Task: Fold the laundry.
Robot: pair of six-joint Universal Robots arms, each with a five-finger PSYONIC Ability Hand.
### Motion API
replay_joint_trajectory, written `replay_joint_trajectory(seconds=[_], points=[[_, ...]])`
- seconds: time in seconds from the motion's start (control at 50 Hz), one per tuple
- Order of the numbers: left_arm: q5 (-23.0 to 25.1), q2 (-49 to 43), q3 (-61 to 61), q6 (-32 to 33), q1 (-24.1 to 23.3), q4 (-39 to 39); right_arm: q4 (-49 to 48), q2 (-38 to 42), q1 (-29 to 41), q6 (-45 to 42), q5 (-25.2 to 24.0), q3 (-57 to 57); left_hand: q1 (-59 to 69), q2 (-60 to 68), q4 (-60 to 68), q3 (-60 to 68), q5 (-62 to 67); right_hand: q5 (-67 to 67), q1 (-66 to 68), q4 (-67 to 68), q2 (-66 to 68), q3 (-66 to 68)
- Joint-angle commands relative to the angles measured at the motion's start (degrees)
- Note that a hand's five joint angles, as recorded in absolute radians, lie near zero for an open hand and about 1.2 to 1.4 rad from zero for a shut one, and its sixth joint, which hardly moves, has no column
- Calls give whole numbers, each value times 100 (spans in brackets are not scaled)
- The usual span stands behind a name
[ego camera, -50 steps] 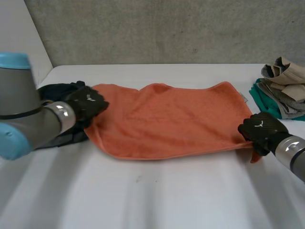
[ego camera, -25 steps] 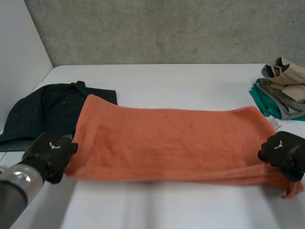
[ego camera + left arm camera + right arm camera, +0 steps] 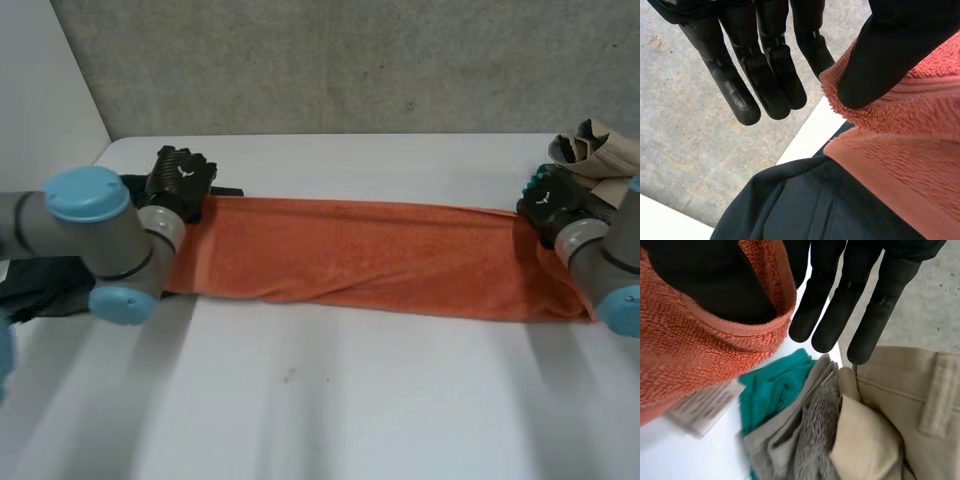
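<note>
An orange towel [image 3: 370,260] lies across the table as a long, narrow, doubled strip. My left hand [image 3: 180,182] is at its far left corner. In the left wrist view the thumb [image 3: 885,60] pinches the towel's [image 3: 910,150] fluffy edge, while the other fingers [image 3: 765,75] stand straight beside it. At the far right corner my right hand [image 3: 552,203] holds the other end. In the right wrist view its thumb [image 3: 705,280] presses into a fold of the towel [image 3: 680,355], with the fingers [image 3: 840,300] straight beyond it. A white label [image 3: 705,407] hangs from that end.
A dark garment [image 3: 35,285] lies at the table's left, partly under the towel's end and under my left hand [image 3: 805,210]. At the back right is a pile of clothes [image 3: 600,150]: teal cloth [image 3: 775,385], grey knit [image 3: 815,440] and beige trousers [image 3: 900,405], just past my right fingertips.
Both hands have swung from the near side to the far side with the towel's edge. The towel has gone from a broad sheet to a narrow doubled strip.
</note>
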Motion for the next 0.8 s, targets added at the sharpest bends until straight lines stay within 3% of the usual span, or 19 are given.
replay_joint_trajectory(seconds=[0.02, 0.14, 0.2, 0.3, 0.34, 0.44, 0.62, 0.8], points=[[33, -812, 1169, 10, 1, 44, -469, 593, 67, 16, -35, -707, 1391, 1127, 1106, 1153, 1387, 1115, 1486, 1114, 1194, 1141], [6, -681, 1960, -69, 36, 1027, -1882, 347, 182, 279, -26, -1541, 1391, 1127, 1106, 1153, 1387, 1115, 1486, 1114, 1194, 1141], [-11, -112, 2120, -279, 71, 1783, -2972, -171, 261, 902, -44, -1727, 1391, 1127, 1106, 1153, 1387, 1115, 1486, 1114, 1194, 1141], [-195, 1189, 1848, -1455, 308, 2427, -3853, -1242, 217, 2412, 1, -1420, 1391, 1127, 1106, 1153, 1387, 1115, 1486, 1114, 1194, 1141], [-318, 1481, 1628, -1852, 475, 2366, -3731, -1446, 208, 2678, 0, -1297, 1391, 1127, 1106, 1153, 1387, 1115, 1486, 1114, 1194, 1141], [-363, 1745, 961, -1923, 476, 1839, -2932, -1649, 208, 3118, -52, -1015, 1391, 1127, 1106, 1153, 1387, 1115, 1486, 1114, 1194, 1141], [-345, 2158, -909, -1967, 458, 1232, -929, -1640, 199, 3188, -991, -85, 1391, 1127, 1106, 1153, 1387, 1115, 1486, 1114, 1194, 1141], [-196, 2193, -2432, -1967, 520, 1231, -127, -1193, 24, 3232, -1564, 796, 1391, 1127, 1106, 1153, 1387, 1115, 1486, 1114, 1194, 1141]])
